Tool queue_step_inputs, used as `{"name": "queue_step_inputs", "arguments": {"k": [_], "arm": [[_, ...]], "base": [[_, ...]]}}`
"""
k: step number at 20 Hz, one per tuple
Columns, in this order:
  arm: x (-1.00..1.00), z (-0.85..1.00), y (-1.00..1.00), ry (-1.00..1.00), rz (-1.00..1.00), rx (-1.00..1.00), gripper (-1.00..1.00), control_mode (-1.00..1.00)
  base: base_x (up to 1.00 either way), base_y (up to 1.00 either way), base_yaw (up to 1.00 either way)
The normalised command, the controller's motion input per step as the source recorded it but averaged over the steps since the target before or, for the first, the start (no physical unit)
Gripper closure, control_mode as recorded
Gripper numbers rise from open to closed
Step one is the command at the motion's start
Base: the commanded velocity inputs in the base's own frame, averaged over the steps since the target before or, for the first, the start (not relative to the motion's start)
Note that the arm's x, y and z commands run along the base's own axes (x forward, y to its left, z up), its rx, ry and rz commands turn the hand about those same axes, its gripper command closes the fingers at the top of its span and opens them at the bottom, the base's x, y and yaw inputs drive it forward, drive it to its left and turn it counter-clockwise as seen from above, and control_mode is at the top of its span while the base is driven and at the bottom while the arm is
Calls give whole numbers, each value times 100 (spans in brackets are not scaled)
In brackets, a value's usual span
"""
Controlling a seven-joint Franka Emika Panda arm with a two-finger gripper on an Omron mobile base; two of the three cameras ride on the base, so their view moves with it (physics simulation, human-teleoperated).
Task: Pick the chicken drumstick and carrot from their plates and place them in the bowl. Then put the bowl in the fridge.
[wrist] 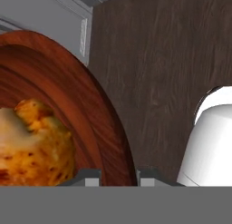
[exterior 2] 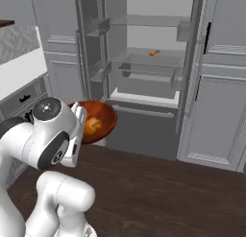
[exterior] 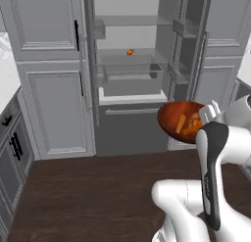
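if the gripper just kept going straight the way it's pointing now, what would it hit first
The gripper is shut on the rim of the bowl and looks down past it. Beyond the rim, the dark wood floor seems to come first, near the foot of the fridge; depth is unclear.

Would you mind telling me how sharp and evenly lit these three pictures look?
Left base view: soft, flat light, the bowl glossy. Right base view: slightly blurry, the fridge interior evenly grey, no hard shadows. Hand view: the drumstick looms close and fuzzy; the floor grain is clearer.

A kitchen: open grey fridge (exterior: 132, 74), panelled cabinets (exterior: 54, 108), white counter (exterior 2: 19, 73), dark wood floor (exterior: 88, 197).
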Motion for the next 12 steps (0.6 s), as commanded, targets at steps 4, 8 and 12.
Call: {"name": "queue_step_inputs", "arguments": {"k": [4, 8, 12], "arm": [[0, 0, 0, 0, 0, 0, 100, 100], [0, 0, 0, 0, 0, 0, 100, 100], [0, 0, 0, 0, 0, 0, 100, 100]], "base": [[100, -8, 0], [100, -29, 0], [100, -24, 0]]}}
